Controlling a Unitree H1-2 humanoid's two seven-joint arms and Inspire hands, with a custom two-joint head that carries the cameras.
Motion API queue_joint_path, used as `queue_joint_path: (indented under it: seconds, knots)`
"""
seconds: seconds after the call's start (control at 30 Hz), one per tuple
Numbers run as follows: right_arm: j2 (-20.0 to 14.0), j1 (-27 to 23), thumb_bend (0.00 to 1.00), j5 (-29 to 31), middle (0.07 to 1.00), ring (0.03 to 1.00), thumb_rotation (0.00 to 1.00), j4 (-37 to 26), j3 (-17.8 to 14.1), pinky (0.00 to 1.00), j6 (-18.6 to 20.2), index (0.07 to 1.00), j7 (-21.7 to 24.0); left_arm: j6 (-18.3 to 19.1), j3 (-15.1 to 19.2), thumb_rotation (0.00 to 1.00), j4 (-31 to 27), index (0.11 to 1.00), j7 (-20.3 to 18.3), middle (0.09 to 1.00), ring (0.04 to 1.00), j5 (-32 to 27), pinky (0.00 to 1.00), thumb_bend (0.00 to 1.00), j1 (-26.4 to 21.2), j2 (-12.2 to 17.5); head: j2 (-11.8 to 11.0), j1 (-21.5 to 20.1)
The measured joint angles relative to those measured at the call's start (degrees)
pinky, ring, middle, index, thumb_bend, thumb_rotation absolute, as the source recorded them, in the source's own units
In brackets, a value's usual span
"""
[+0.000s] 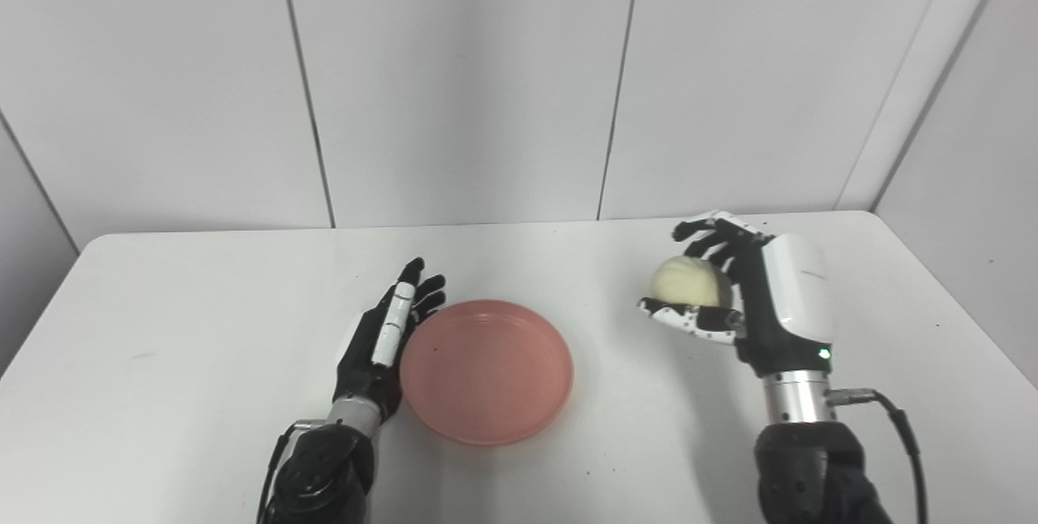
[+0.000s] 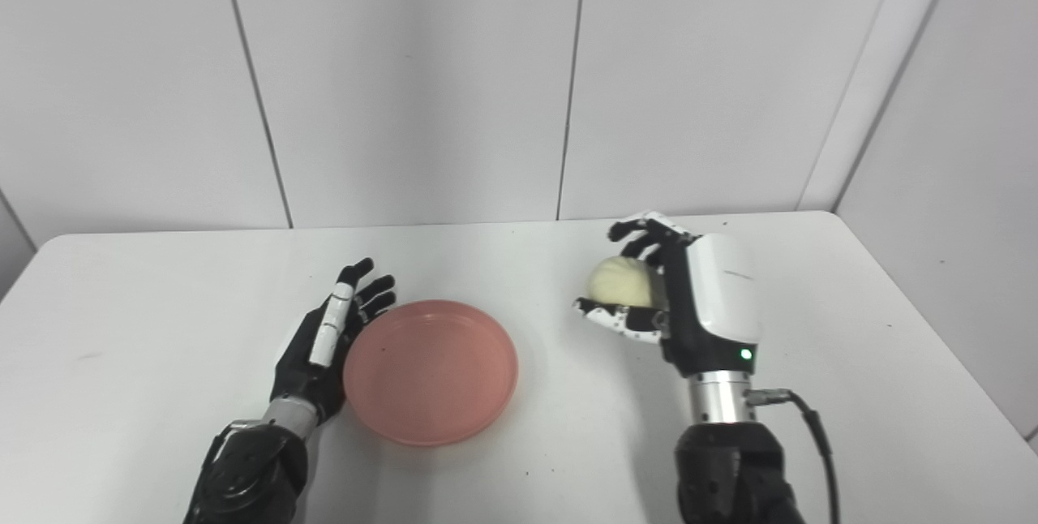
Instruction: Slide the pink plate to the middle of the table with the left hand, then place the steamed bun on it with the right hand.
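Two black robot arms reach up from the near edge over the wide white counter [image 1: 203,289]. The round, shallow pink plastic plate [image 1: 486,371] lies flat near the counter's middle. The left hand [image 1: 381,345] stands on edge against the plate's left rim, palm toward it, its fingers [image 1: 395,317] straight, loosely spread and holding nothing. To the right, well apart from the plate, the right hand [image 1: 742,297] is raised above the counter, fingers curled around the pale, round steamed bun [image 1: 689,282], thumb beneath it.

A white table [image 1: 203,329] stands against grey wall panels [image 1: 454,78].
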Motion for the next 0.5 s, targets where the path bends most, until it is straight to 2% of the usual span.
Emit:
queue_joint_path:
  seconds: [0.17,0.27,0.5]
  knots:
    - [1.69,-1.85,0.52,0.09,0.443,0.334,0.00,2.80,2.80,0.26,-2.79,0.526,0.49,0.00,-0.18,0.85,0.21,0.954,-0.07,0.871,0.879,-0.13,0.91,0.71,-0.03,-0.83,-0.09,1.06]
    - [2.62,-2.08,0.52,0.59,0.426,0.273,0.00,5.19,3.63,0.20,-2.90,0.530,0.54,-0.02,-0.26,0.85,0.21,0.949,-0.05,0.859,0.862,0.11,0.89,0.70,-0.03,-0.81,0.00,1.32]
    - [4.22,-3.36,0.52,1.56,0.430,0.292,0.00,10.67,7.24,0.21,-5.71,0.536,0.88,-0.05,-0.90,0.85,0.22,0.947,-0.05,0.859,0.858,0.93,0.88,0.69,-0.03,-0.84,0.00,1.15]
